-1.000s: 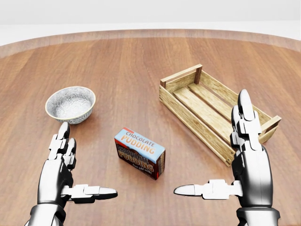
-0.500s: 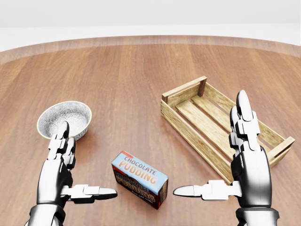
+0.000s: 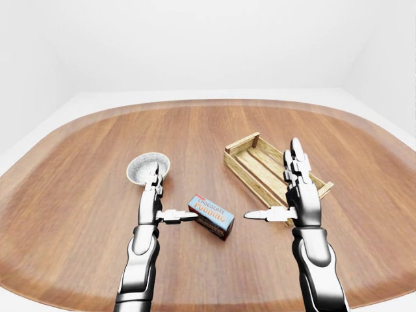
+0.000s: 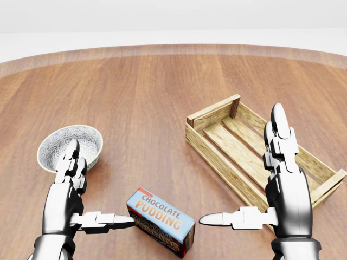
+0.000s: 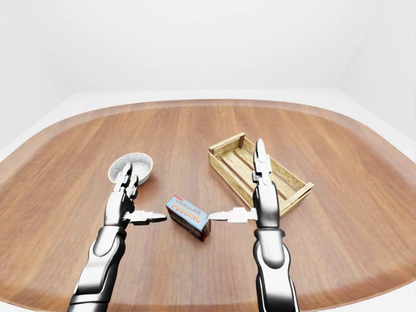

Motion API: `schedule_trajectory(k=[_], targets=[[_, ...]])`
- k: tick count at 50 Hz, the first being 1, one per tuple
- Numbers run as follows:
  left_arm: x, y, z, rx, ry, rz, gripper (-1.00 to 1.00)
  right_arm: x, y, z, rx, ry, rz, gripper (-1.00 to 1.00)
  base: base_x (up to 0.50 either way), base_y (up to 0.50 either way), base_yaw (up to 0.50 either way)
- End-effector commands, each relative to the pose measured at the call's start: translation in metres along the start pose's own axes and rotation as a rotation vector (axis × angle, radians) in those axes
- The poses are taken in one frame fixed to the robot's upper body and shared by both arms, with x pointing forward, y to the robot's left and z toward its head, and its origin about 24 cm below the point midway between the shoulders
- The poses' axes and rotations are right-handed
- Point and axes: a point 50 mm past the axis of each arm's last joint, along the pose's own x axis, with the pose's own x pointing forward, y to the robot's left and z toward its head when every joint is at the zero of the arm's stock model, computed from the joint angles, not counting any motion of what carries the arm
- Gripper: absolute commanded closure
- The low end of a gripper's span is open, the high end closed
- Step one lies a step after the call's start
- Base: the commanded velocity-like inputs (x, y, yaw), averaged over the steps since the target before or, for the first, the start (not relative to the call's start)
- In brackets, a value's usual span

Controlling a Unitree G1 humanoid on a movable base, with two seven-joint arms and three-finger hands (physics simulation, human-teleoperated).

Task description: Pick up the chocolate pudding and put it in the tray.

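Head view: both spread hands flank chocolate pudding (image 4: 161, 221), empty

a bare simulated test room. plain white walls (image 3: 195, 39) surround one large rounded wooden table (image 3: 78, 195). no furnishings show.

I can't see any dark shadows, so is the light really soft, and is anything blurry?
Head view: sharp, the chocolate pudding label reads clearly, only faint shadow under the tray. Left-eye view: the table edge bows, its own rounded shape.
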Motion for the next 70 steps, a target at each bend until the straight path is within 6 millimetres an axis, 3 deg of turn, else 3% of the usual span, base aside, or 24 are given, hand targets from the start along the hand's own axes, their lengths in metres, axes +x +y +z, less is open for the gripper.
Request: schedule_trajectory(k=[1, 19, 20, 23, 24, 27, 48, 70], targets=[[0.0, 0.0, -0.001, -0.003, 0.004, 0.003, -1.0, 0.001, 0.0, 0.001, 0.004, -0.004, 0.0, -1.0, 0.0, 0.0, 0.0], [0.0, -0.002, -0.005, 0.03, 0.021, -0.018, -1.0, -0.002, 0.0, -0.005, 0.042, 0.022, 0.014, -1.0, 0.0, 0.0, 0.0], [0.001, -0.002, -0.006, 0.03, 0.021, -0.018, -1.0, -0.005, 0.001, -0.017, 0.039, 0.076, 0.017, -1.0, 0.0, 0.0, 0.0], [0.001, -0.002, -0.005, 0.029, 0.021, -0.018, -1.0, 0.0, -0.001, -0.004, 0.035, 0.017, 0.013, -1.0, 0.0, 0.0, 0.0], [0.002, -0.002, -0.005, 0.029, 0.02, -0.019, -1.0, -0.004, 0.001, -0.02, 0.03, 0.089, 0.015, -1.0, 0.0, 0.0, 0.0], [0.002, -0.002, -0.005, 0.03, 0.019, -0.021, -1.0, -0.002, 0.001, -0.009, 0.027, 0.041, 0.021, -1.0, 0.0, 0.0, 0.0], [0.0, -0.003, -0.005, 0.038, 0.014, -0.029, -1.0, -0.021, 0.019, -0.05, -0.021, 0.234, 0.068, -1.0, 0.0, 0.0, 0.0], [0.001, -0.003, -0.006, 0.039, 0.015, -0.029, -1.0, -0.032, 0.032, -0.068, -0.042, 0.321, 0.096, -1.0, 0.0, 0.0, 0.0]])
